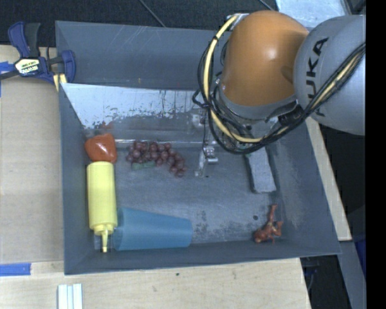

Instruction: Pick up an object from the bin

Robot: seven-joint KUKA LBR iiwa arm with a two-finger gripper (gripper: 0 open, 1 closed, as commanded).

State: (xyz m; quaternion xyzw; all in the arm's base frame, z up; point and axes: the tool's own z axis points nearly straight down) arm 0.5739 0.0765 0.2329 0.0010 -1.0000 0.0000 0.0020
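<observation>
Grey metal bin [128, 56], sloped walls, scuffed floor. KUKA arm [338, 63] in from the right, orange wrist cover [260, 56] ringed with yellow and black cables, over the bin's upper right part.

Blue cone-shaped cup [153, 230] on its side along the near wall, narrow end to the right, wide end to the left, touching the bottle's nozzle. Yellow squeeze bottle [101, 195] lying lengthwise by the left wall, nozzle toward the near edge. Grey flat block [261, 172] on the floor at right, partly under the wrist.

Gripper [206, 163] low over the floor mid-bin, below the orange cover, just beside the right end of the grape bunch [156, 153]. Open or closed: cannot tell. Nothing seen held.

Grape bunch: dark purple, small round berries in a short lumpy cluster with a bit of green stem beneath, lying left-right on the floor near the back wall, between the red-orange lump and the gripper.

Red-orange rounded lump [101, 148] at the bottle's top end, touching it. Small red-brown figure [269, 227] near the near-right corner, well apart from the rest.
</observation>
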